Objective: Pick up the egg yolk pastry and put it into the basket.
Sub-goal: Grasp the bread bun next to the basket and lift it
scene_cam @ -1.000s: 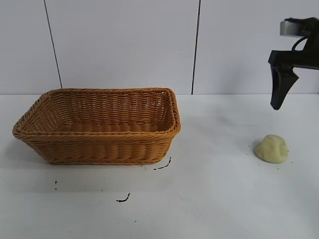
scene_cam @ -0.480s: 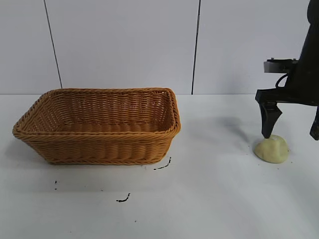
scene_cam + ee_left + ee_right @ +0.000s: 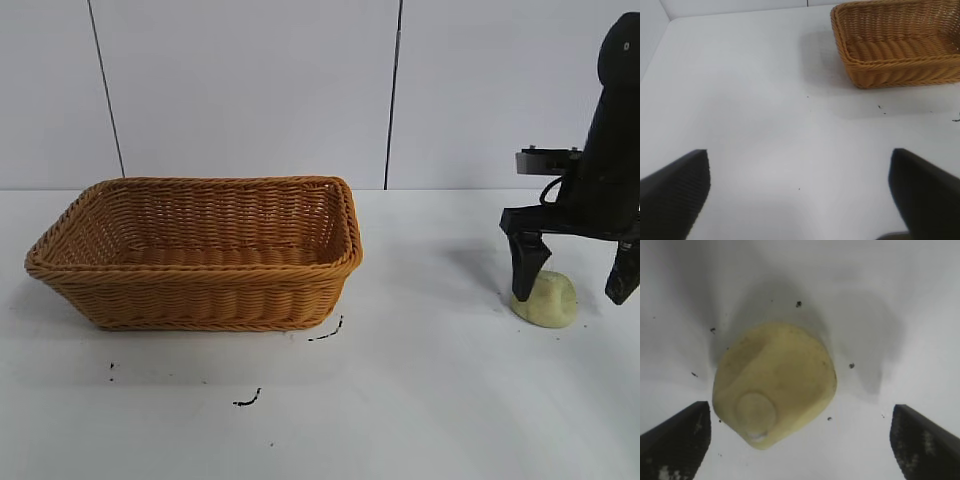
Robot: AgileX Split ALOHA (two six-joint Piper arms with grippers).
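The egg yolk pastry (image 3: 547,299), a pale yellow dome, lies on the white table at the right. My right gripper (image 3: 572,285) is open and low over it, one finger (image 3: 523,268) touching or just beside its left side, the other finger (image 3: 622,275) apart on its right. In the right wrist view the pastry (image 3: 774,382) lies between the open fingers, closer to one of them. The orange-brown wicker basket (image 3: 200,290) stands at the left and is empty. It also shows in the left wrist view (image 3: 890,70). My left gripper (image 3: 800,195) is open and empty, out of the exterior view.
Small dark marks (image 3: 325,334) dot the table in front of the basket, and dark crumbs (image 3: 798,304) lie round the pastry. A white panelled wall rises behind the table.
My right gripper has come down from above the pastry and shifted slightly left, so its open fingers now straddle the pastry near the table. The pastry and basket have not moved.
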